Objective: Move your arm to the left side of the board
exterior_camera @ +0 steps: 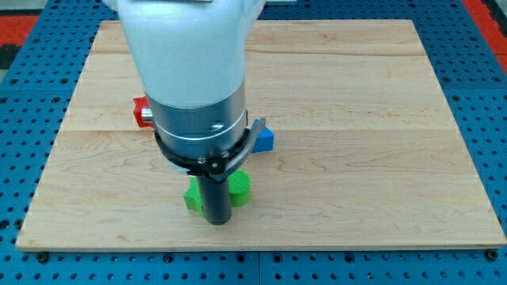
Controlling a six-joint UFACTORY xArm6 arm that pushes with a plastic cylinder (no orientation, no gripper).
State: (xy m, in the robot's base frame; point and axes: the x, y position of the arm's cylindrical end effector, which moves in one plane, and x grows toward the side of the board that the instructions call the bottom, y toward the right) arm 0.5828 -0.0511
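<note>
My arm comes down from the view's top over the middle-left of the wooden board (356,119). Its dark rod ends at my tip (217,222), near the board's bottom edge. A green block (240,186) lies on each side of the rod, and each one's shape is partly hidden. A red block (141,112) peeks out on the arm's left. A blue block (264,139) peeks out on the arm's right. Both are partly hidden by the arm's body.
The board lies on a blue pegboard table (24,119) that frames it on all sides. A red surface (32,24) shows at the view's top left corner.
</note>
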